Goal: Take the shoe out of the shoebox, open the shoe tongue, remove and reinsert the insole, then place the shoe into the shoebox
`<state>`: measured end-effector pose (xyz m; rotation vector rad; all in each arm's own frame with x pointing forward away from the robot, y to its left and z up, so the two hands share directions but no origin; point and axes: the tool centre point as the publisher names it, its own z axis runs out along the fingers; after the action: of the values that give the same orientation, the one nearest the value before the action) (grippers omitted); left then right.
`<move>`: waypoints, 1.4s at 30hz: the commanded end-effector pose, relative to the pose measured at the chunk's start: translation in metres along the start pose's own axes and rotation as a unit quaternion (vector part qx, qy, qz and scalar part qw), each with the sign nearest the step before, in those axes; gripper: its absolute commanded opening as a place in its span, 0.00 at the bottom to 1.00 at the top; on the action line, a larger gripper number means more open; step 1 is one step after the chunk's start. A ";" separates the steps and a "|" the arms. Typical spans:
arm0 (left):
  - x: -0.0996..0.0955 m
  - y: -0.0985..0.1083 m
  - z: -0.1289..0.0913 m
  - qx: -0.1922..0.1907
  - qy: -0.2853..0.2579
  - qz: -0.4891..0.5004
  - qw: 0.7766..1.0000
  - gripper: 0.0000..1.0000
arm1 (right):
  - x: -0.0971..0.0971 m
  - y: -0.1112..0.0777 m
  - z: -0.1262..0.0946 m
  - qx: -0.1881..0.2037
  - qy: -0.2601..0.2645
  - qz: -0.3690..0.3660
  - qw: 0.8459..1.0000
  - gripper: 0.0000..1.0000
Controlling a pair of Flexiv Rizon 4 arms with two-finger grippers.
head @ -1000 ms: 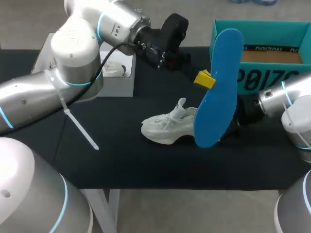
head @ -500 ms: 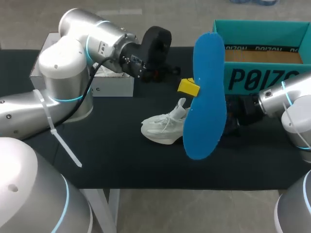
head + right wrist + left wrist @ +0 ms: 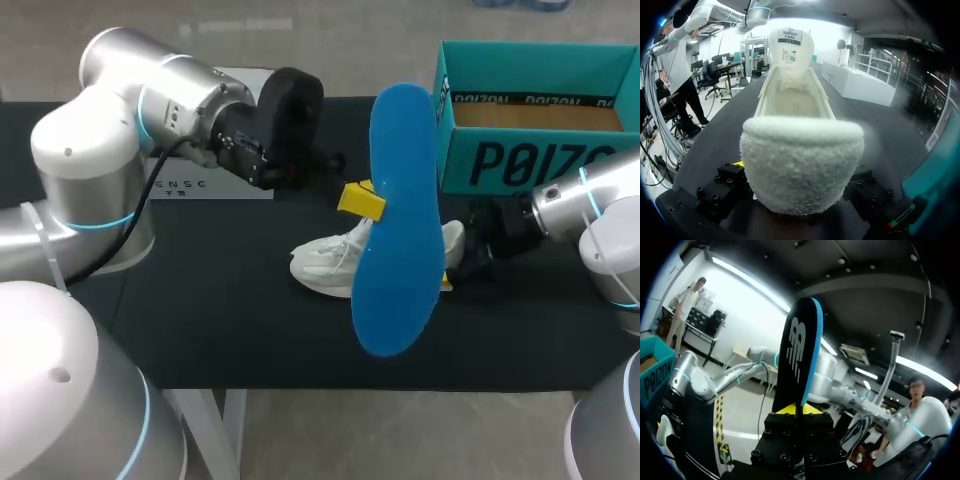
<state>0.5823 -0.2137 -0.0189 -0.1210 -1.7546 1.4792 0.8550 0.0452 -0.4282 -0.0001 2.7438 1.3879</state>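
Note:
A blue insole [image 3: 397,225] hangs upright in the air above the table, edge-on between the yellow tips of my left gripper [image 3: 360,198], which is shut on it. From the left wrist, the insole [image 3: 801,347] rises straight up from the left gripper [image 3: 800,409], its black top side showing. Partly hidden behind the insole, a white shoe [image 3: 325,265] lies on the black table, toe pointing left. My right gripper [image 3: 458,262] holds its heel. In the right wrist view the fuzzy heel of the shoe [image 3: 800,150] fills the gap between the right gripper's [image 3: 801,192] fingers, and the tongue [image 3: 791,47] stands open.
A teal shoebox [image 3: 540,150] stands open at the back right, just behind my right arm. A white box [image 3: 215,185] sits at the back left behind my left wrist. The black table [image 3: 220,320] has free room in front of the shoe.
My left arm has carried the insole leftwards and nearer the front, away from the shoebox. The right arm and the shoe have stayed put.

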 end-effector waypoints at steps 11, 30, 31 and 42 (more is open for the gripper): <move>0.000 0.003 -0.005 0.015 -0.011 0.004 1.000 0.00 | 0.000 -0.002 0.003 0.001 -0.001 0.000 1.000 0.00; 0.000 0.003 -0.005 0.015 -0.011 0.004 1.000 0.00 | 0.000 -0.002 0.003 0.001 -0.001 0.000 1.000 1.00; 0.000 0.003 -0.005 0.015 -0.011 0.004 1.000 0.00 | 0.000 -0.002 0.001 0.005 -0.001 0.004 1.000 1.00; 0.000 0.003 -0.005 0.015 -0.011 0.004 1.000 0.00 | -0.004 0.017 -0.021 0.137 -0.001 0.047 0.989 1.00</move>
<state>0.5850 -0.2082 -0.0205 -0.0974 -1.7515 1.5150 0.8585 0.0359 -0.4184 0.1275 2.8443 1.2199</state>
